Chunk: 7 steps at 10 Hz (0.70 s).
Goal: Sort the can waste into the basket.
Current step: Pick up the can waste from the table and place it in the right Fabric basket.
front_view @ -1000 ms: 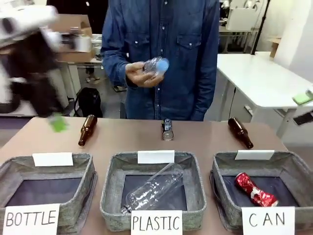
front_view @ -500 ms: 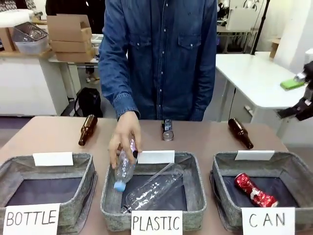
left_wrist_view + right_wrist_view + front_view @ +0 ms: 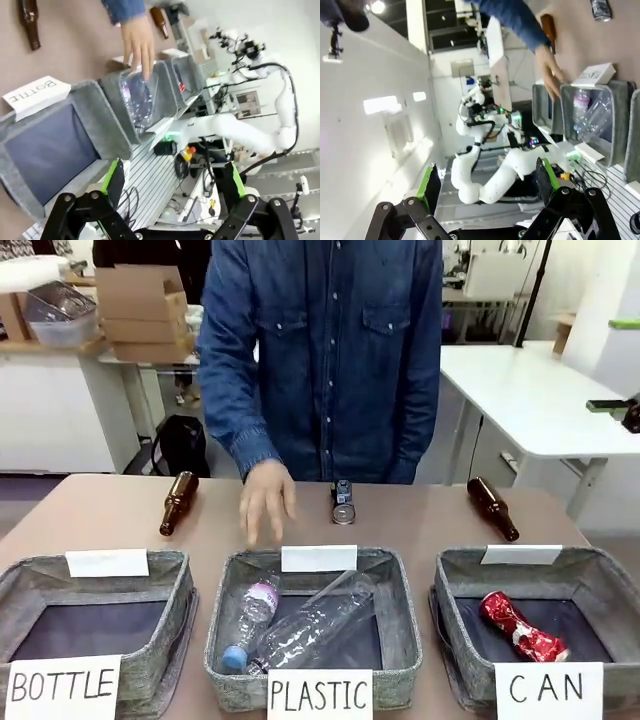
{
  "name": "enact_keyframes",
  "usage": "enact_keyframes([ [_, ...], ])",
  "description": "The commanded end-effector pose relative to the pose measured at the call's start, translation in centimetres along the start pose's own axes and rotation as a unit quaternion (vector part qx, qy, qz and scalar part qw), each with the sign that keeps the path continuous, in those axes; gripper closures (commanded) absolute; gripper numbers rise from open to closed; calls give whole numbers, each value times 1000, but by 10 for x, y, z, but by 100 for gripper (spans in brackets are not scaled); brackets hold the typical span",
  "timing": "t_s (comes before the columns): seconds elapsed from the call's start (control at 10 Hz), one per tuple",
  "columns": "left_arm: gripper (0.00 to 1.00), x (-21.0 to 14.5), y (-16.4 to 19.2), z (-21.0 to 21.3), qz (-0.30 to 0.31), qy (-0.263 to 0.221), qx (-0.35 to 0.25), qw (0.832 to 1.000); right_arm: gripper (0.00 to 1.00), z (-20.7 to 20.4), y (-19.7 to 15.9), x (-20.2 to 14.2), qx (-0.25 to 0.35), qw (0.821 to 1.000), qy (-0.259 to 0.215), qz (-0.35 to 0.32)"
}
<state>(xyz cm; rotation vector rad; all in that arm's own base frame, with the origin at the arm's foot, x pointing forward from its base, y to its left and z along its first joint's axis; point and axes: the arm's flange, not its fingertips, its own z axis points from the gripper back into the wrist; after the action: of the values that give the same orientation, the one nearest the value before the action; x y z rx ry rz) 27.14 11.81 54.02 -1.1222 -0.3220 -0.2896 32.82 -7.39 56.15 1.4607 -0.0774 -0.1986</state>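
The crushed red can [image 3: 522, 628] is lying inside the CAN basket [image 3: 600, 575] at four o'clock on the table [image 3: 100, 520]; the dark can [image 3: 343, 503] is sitting at twelve o'clock near the far edge. The person's hand [image 3: 266, 502] is hanging empty, fingers loosely spread, over the far rim of the PLASTIC basket [image 3: 400, 620]. The left gripper [image 3: 173, 182] and right gripper [image 3: 486, 182] are both gaping wide, gripping nothing.

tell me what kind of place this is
Likely a robotics lab set up for waste sorting: BOTTLE basket, PLASTIC basket and CAN basket on a table, open left gripper, cardboard boxes behind.
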Motion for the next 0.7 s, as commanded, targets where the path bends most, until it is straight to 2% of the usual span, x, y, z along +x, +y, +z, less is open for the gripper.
enact_keyframes([
  [0.0,0,0,-5,4,-17,23,21,999,0,-10,-6,-4,-17,999,36,30],
  [0.6,0,0,-5,4,-17,23,21,999,0,-10,-6,-4,-17,999,36,30],
])
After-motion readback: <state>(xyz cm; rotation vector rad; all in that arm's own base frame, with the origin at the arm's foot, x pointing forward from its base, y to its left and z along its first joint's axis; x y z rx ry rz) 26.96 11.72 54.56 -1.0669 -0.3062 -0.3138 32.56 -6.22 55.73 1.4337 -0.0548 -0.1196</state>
